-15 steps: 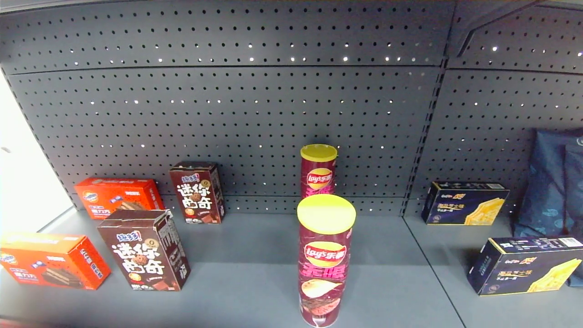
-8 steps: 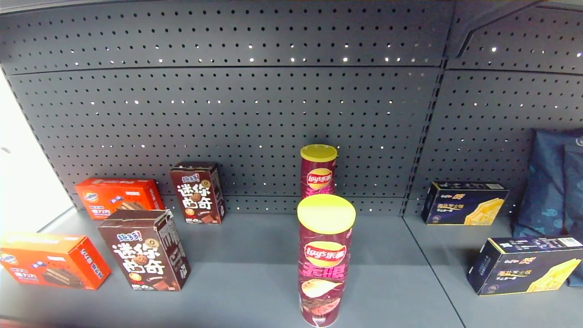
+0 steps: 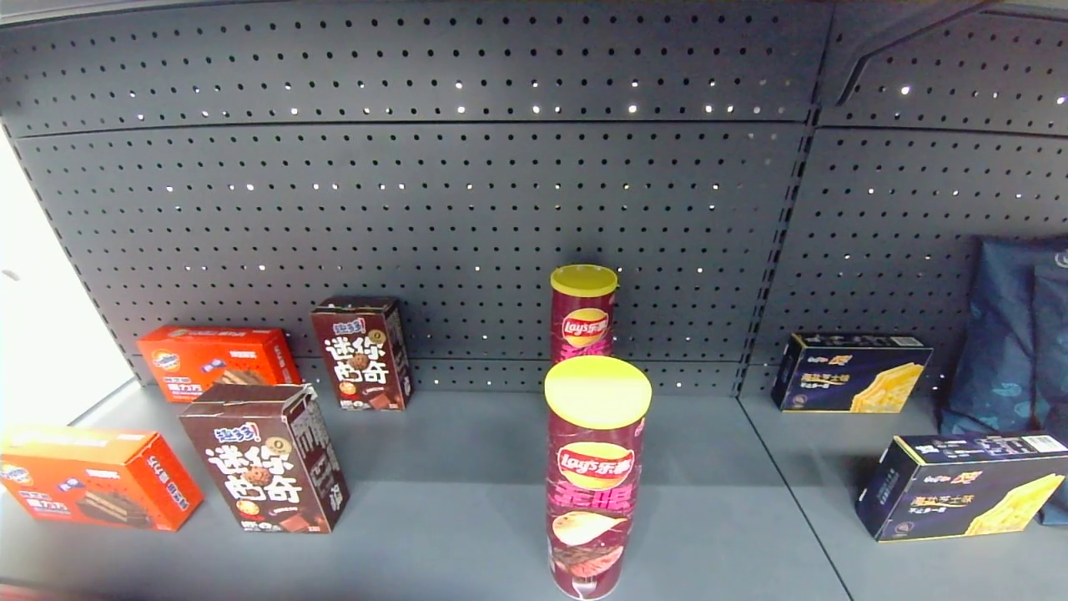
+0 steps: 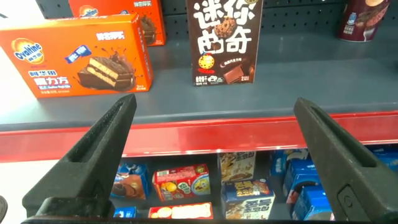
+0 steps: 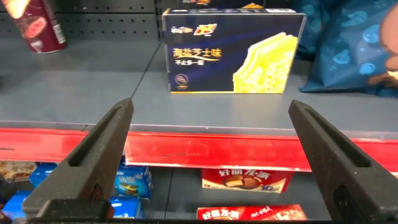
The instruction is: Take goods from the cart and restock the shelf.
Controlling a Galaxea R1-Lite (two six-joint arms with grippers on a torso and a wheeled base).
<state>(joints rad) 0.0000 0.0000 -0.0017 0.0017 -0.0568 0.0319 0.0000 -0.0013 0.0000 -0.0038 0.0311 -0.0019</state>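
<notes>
Shelf (image 4: pixel 292 74) beyond spread left pincer (image 4: pixel 216 98), right pincer (image 5: pixel 211 101)

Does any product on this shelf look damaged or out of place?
The front brown cookie box looks odd: its top flap seems creased and slightly lifted at one corner. Nothing else stands out.

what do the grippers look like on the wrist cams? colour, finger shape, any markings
Both match. The left gripper has two matte black fingers, wide at the base and tapering to narrow blunt tips, with a shallow recessed channel along each. The right gripper has the same black wedge-shaped fingers with the same groove. The surfaces are plain, with no markings that I can make out.
</notes>
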